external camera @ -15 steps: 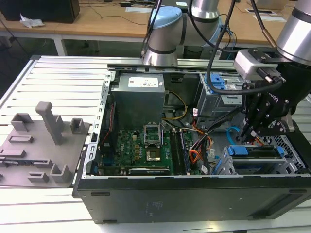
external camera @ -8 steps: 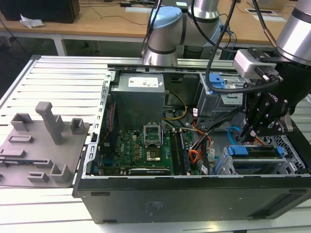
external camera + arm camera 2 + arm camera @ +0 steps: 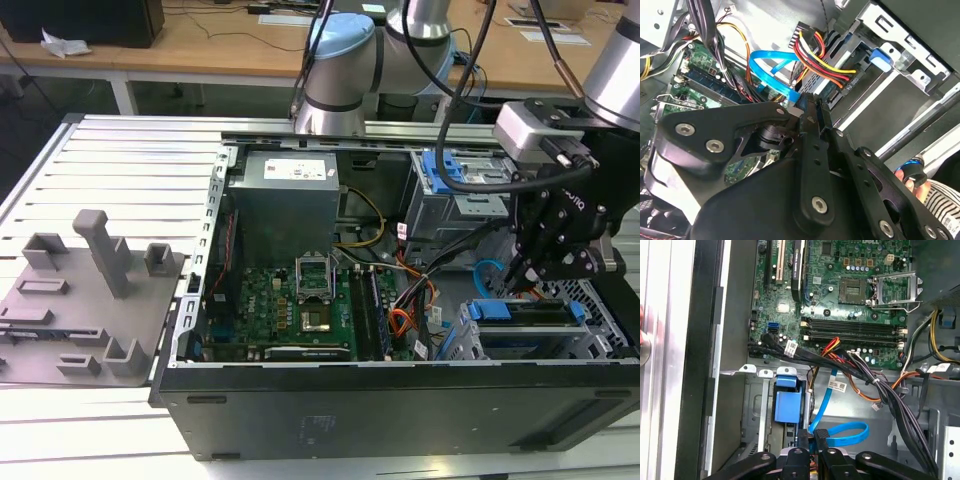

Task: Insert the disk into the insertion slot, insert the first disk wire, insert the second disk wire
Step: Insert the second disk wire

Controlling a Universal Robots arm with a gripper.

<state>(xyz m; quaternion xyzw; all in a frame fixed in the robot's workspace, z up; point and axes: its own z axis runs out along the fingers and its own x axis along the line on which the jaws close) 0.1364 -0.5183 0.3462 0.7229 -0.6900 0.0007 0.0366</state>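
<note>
The thin light-blue flat cable, the second disk wire (image 3: 840, 432), curves in a loop over the grey floor of the open black computer case (image 3: 400, 410), just beside the silver perforated sheet-metal drive cage, the insertion slot (image 3: 600, 300). In the first wrist view the loop lies flat, its long run crossing the case floor before one strand climbs toward the green motherboard (image 3: 850, 290). The near end of the cable meets the black two-fingered gripper (image 3: 812, 437) at the fingertips. In both wrist views the fingers stand narrow, nearly together, apparently pinched on the cable's small dark plug; the plug itself is mostly hidden between them, so the hold is a judgement.

The decisive relation: the cable end sits at the fingertips, and the drive's rear face lies just beyond them, along the line the fingers point. In the second wrist view the blue strand (image 3: 771, 67) runs from the tips toward the orange, red and yellow wire bundle (image 3: 820, 60), which already reaches the back of the drive.

The silver hard drive in its bright blue plastic frame, the disk (image 3: 530, 312), appears seated in the cage, below the gripper in the exterior view.
</note>
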